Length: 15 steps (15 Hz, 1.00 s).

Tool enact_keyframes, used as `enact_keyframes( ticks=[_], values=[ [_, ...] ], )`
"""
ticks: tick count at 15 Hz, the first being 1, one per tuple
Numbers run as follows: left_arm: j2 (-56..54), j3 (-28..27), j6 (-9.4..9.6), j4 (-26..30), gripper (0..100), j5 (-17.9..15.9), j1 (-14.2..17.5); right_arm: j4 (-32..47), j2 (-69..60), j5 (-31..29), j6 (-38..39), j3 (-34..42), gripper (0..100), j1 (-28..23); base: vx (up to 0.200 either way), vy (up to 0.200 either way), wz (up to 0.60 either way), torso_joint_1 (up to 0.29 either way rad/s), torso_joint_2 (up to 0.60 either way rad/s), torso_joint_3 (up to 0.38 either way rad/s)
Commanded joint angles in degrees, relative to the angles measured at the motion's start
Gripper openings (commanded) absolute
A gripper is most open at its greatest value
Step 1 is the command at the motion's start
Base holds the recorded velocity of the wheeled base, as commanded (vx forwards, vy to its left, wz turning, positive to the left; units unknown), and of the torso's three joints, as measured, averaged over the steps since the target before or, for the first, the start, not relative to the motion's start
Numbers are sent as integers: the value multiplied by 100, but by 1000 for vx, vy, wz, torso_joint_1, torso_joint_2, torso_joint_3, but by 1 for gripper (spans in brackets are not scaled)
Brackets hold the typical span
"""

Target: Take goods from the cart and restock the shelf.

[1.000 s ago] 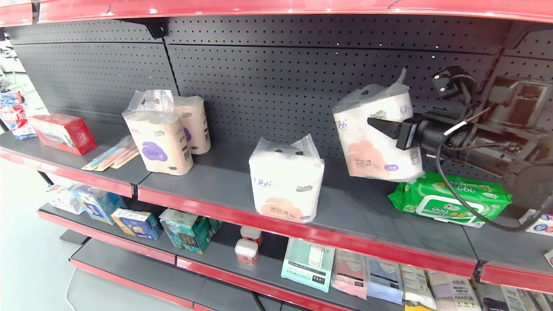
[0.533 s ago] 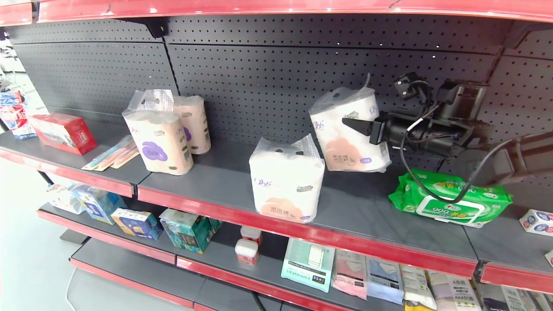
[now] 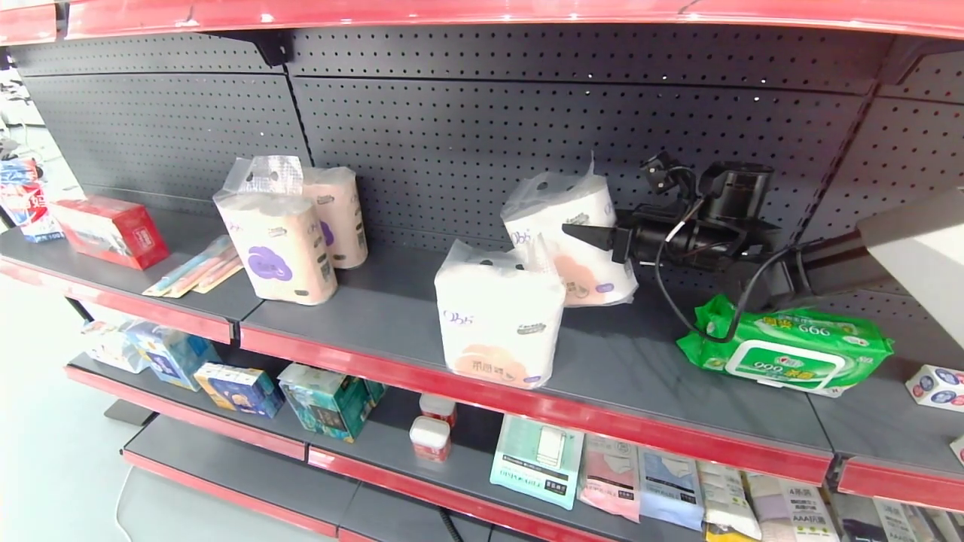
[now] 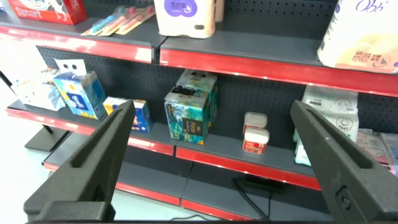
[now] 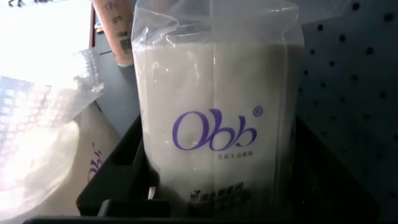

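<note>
Mid-frame, the right gripper [image 3: 586,239] is clamped on a white plastic-wrapped tissue-roll pack [image 3: 550,211] near the black pegboard [image 3: 467,135]. The pack's lower left corner is hidden behind an identical pack [image 3: 497,316] standing on the grey shelf [image 3: 640,376]. A green wet-wipes pouch [image 3: 787,350] lies lower right. The left gripper [image 4: 208,115] gapes wide, holding nothing.

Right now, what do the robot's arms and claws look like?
The right gripper has black wedge-shaped fingers on a black wrist with a round motor housing, a small camera on a bracket, and a looping black cable with a white tag. Its forearm is pale grey. The left gripper has two long, black, tapering fingers.
</note>
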Motion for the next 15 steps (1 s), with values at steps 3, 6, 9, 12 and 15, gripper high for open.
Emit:
enact_keyframes(
  ticks=[3,6,9,12,15],
  values=[
    [0,0,0,-1,100,1,2,0,442,79,101,-515,0,221,0,0,0,0,0,0],
    [0,0,0,-1,100,1,2,0,680,79,163,-779,0,388,0,0,0,0,0,0],
    [0,0,0,-1,100,1,2,0,829,79,189,-840,0,502,0,0,0,0,0,0],
    [0,0,0,-1,100,1,2,9,996,70,128,-805,0,511,0,0,0,0,0,0],
    [0,0,0,-1,100,1,2,17,1093,53,-39,-796,0,511,0,0,0,0,0,0]
  ],
)
